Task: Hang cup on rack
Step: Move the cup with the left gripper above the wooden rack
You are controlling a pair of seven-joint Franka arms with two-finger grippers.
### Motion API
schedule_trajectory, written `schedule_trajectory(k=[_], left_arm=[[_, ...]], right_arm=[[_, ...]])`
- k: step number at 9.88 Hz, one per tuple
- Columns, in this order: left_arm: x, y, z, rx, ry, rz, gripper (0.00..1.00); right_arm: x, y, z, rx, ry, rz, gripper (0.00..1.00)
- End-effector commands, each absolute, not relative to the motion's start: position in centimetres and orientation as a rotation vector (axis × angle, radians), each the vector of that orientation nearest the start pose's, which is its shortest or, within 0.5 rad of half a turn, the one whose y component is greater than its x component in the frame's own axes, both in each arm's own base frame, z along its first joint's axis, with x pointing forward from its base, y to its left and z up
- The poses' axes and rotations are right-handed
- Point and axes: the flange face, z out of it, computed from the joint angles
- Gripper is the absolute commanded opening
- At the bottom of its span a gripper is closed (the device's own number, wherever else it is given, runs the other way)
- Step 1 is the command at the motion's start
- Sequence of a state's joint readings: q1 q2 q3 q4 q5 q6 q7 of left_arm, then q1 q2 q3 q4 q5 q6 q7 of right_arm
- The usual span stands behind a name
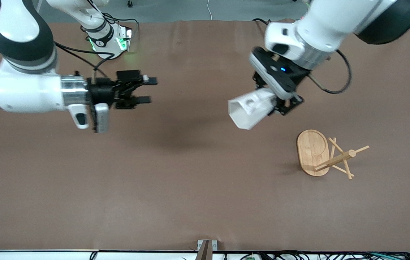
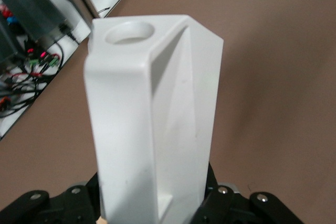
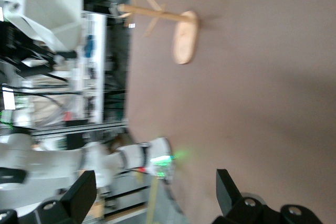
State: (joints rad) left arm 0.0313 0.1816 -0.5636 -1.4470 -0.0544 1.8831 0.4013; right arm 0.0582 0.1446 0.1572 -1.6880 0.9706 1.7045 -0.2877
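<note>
My left gripper (image 1: 275, 103) is shut on the white faceted cup (image 1: 251, 107) and holds it tilted in the air over the bare table, above and beside the rack. In the left wrist view the cup (image 2: 152, 124) fills the frame, its blocky handle with the round hole pointing away from the jaws. The bamboo rack (image 1: 326, 155) stands on the table toward the left arm's end, oval base down, post and crossing pegs free. It also shows in the right wrist view (image 3: 173, 27), with the cup (image 3: 50, 14). My right gripper (image 1: 149, 90) is open and empty, held in the air.
The brown table (image 1: 176, 180) stretches wide around the rack. A small metal bracket (image 1: 206, 247) sits at the table's edge nearest the front camera. The right arm's base (image 1: 109, 39) with green lights stands at the table's robot edge.
</note>
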Motion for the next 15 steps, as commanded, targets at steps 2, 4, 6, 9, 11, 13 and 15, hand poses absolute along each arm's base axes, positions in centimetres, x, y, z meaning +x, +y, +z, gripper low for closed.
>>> schedule_trajectory(k=[2, 4, 6, 9, 11, 13, 15], left_arm=[[56.8, -24.6, 57.6, -3.091, 1.104, -0.246, 0.22], [56.8, -21.9, 55.7, -3.129, 0.951, -0.174, 0.22], [56.6, -19.0, 53.2, -3.164, 0.801, -0.115, 0.22], [55.1, -16.7, 50.5, -3.197, 0.686, -0.12, 0.21], [54.7, -16.4, 48.9, -3.218, 0.579, -0.069, 0.21], [54.0, -16.0, 46.4, -3.234, 0.447, -0.039, 0.21], [51.6, -15.5, 43.3, -3.197, 0.419, -0.101, 0.21]], right_arm=[[57.0, 13.0, 58.7, -2.449, -0.413, -0.076, 1.0], [56.7, 9.9, 61.4, -2.624, -0.461, -0.145, 1.0], [56.2, 6.8, 64.7, -2.89, -0.534, -0.209, 1.0], [56.2, 2.1, 67.4, -3.092, -0.532, -0.256, 1.0], [55.9, 1.4, 67.9, -3.196, -0.677, -0.223, 1.0], [54.1, 0.4, 68.2, -3.235, -0.333, -0.143, 1.0], [52.9, -1.7, 67.4, -3.186, -0.097, -0.109, 1.0]])
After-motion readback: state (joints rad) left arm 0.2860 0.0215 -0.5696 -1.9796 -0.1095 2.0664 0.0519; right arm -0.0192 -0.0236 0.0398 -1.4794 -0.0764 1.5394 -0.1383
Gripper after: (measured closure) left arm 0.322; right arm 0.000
